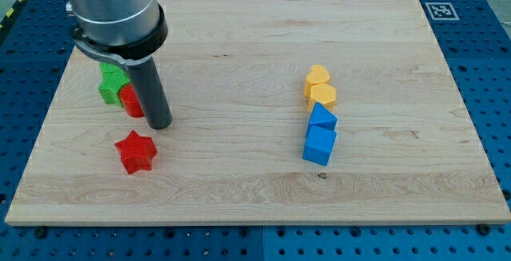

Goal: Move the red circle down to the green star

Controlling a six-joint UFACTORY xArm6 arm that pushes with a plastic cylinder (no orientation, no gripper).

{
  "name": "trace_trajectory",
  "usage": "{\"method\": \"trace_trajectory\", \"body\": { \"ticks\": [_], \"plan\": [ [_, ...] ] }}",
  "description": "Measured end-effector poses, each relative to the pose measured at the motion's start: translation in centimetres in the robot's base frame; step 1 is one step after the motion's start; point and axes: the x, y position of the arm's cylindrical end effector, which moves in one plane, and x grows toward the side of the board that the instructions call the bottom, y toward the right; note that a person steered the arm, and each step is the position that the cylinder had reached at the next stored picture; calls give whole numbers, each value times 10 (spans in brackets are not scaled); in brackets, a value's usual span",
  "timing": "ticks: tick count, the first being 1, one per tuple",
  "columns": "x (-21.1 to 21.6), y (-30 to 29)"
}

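At the frame's left, my tip [160, 123] is resting against the red circle [130, 100], which is touching the green block [112, 84]; no pincer is showing.

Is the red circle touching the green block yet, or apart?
Touching: the red circle sits against the green block, no board between them. My tip is at its right.

The arm comes in from the upper left of the frame, its grey cylindrical body ringed by a black collar. From it a straight dark rod drops almost upright, and my tip [160, 124] sits left of centre.
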Motion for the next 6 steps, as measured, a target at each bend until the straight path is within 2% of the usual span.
{"method": "trace_trajectory", "body": {
  "ticks": [2, 3, 5, 6],
  "plan": [
    [-21, 3],
    [-21, -32],
    [-21, -45],
    [-4, -48]
  ]
}}
